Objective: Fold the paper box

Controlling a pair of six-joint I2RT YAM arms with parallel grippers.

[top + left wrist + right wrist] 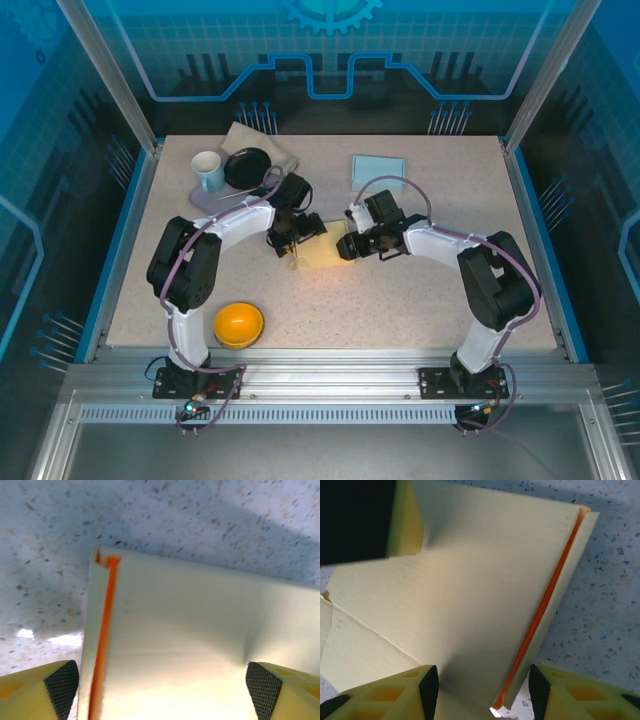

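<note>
The paper box (322,250) is a flat, pale yellow sheet at mid-table, partly folded, with an orange strip along one edge. My left gripper (291,238) is at its left end and my right gripper (354,244) at its right end. In the left wrist view the box panel (190,630) spans the gap of the open left gripper (163,682), and the right pad dents it slightly. In the right wrist view a raised flap (485,580) with the orange edge (545,600) stands between the spread fingers of the right gripper (484,690). The left arm's finger (405,520) is over the panel's left part.
A white and blue mug (208,170), a black dish (247,166) and a beige cloth (265,143) sit at the back left. A light blue pad (377,170) lies at the back right. An orange bowl (239,324) sits by the left arm's base.
</note>
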